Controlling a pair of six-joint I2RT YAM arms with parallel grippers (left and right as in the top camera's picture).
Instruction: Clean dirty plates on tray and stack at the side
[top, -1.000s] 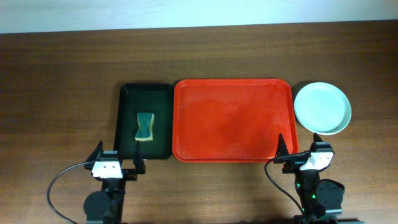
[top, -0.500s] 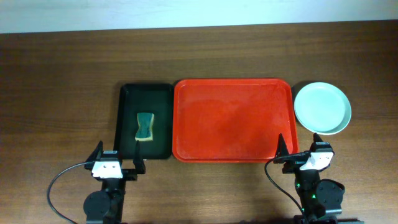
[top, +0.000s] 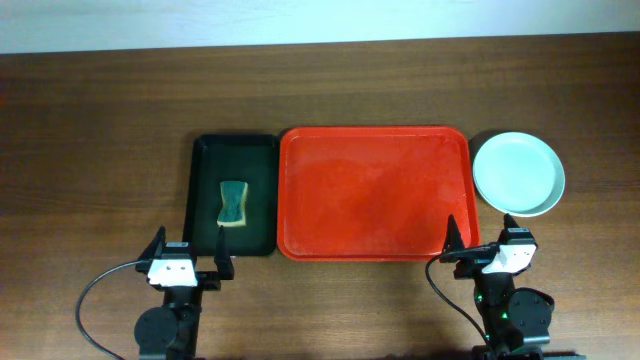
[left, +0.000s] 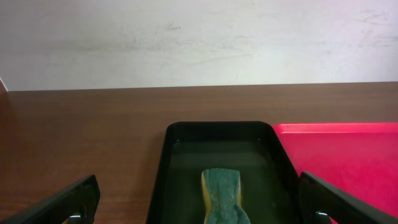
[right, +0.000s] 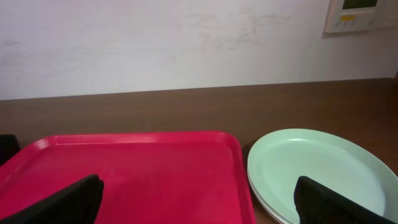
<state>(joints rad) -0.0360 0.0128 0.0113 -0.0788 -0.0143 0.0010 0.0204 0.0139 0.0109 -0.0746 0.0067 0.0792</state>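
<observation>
Wooden table (top: 100, 120), dark brown, runs the full width of your view.

Red tray (top: 375, 195) sits centre. No plate lies on it, and you see no smears on its floor.

Black tray (top: 206, 165) is narrower and sits just left of the red one, its long side alongside the red one's short side.

Plates (top: 518, 173) are stacked on the table just off the red tray's right rim; you cannot tell whether they touch it. The top plate is pale mint and looks clean. The right wrist view shows at least two rims, but the count is not certain. Judgement: cleaning and stacking look done.

Handling, as a judgement: the plates are stiff, light, smooth and likely slippery, and they could chip if dropped. If you lift one, take it at the raised rim on the near side, one finger under the lip and one over. Nested plates may cling together.

Sponge (top: 233, 203), green over yellow and pinched at the waist, lies in the black tray. It looks soft, so pinch it across the waist.

Left gripper (top: 189, 243) hangs at the near table edge, facing the black tray, jaws spread wide and empty.

Right gripper (top: 480, 240) is near the red tray's front right corner, jaws likewise wide apart, holding nothing.
</observation>
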